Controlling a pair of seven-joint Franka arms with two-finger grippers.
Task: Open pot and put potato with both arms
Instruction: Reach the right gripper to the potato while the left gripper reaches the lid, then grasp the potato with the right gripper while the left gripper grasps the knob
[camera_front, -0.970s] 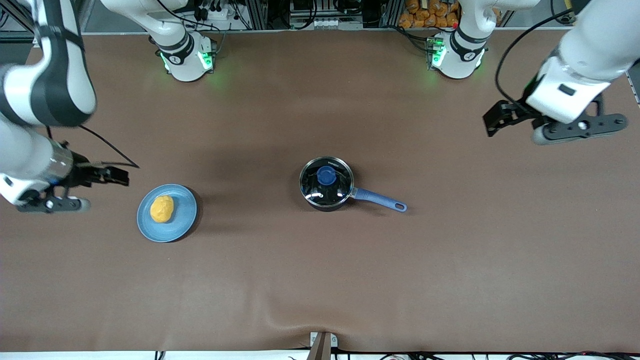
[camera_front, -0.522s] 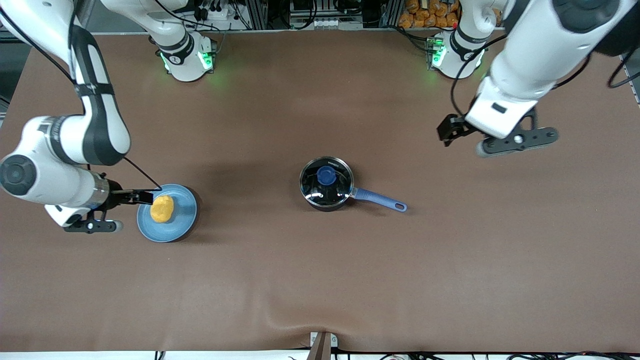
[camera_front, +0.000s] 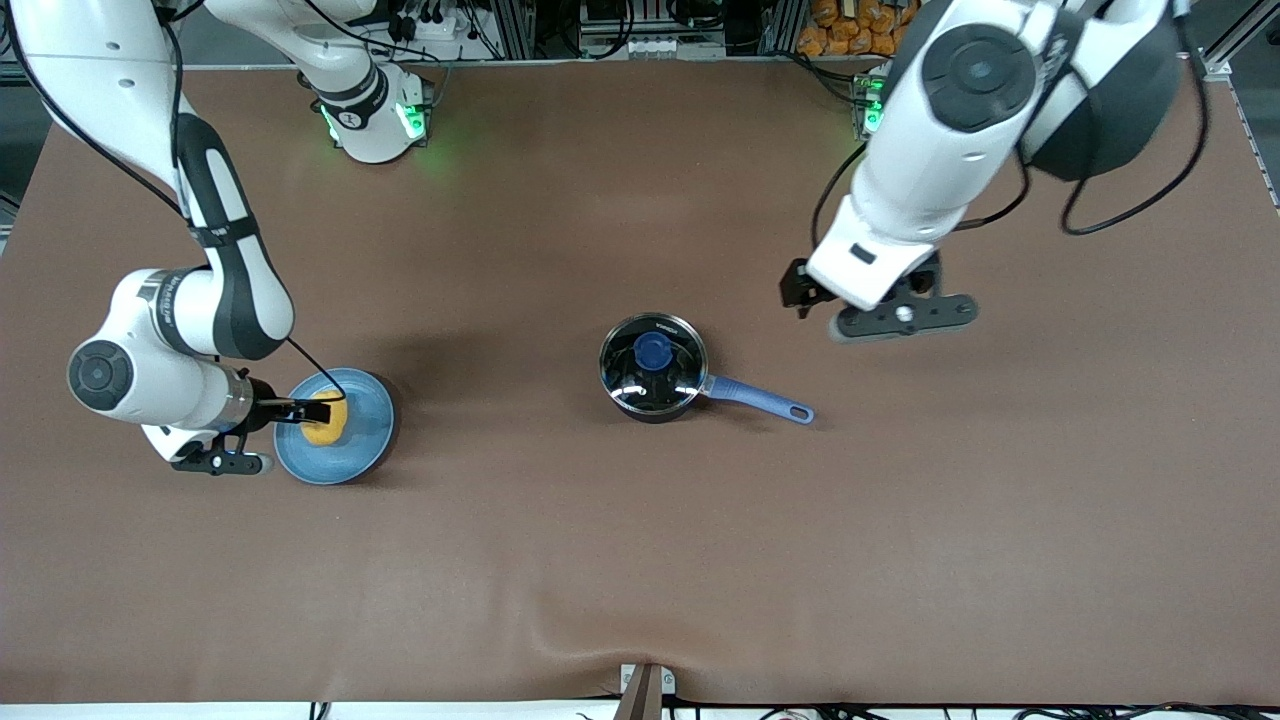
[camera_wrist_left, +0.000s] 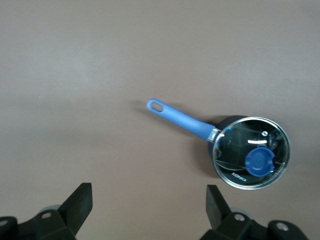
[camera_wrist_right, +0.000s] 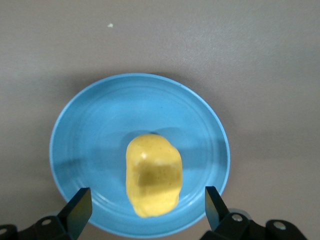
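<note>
right gripper (camera_front: 300, 411) poised with fingers spread over the potato (camera_front: 325, 419) on the blue plate (camera_front: 360, 455), potato's narrow width across the gap, left gripper (camera_front: 800, 296) spread beside the lidded pot (camera_front: 653, 367), toward left arm's end of desk.

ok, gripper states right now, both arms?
Left gripper: open, empty, over the bare table beside the pot, lid on.
Right gripper: open, over the potato on the blue plate, not gripping it yet.
</note>
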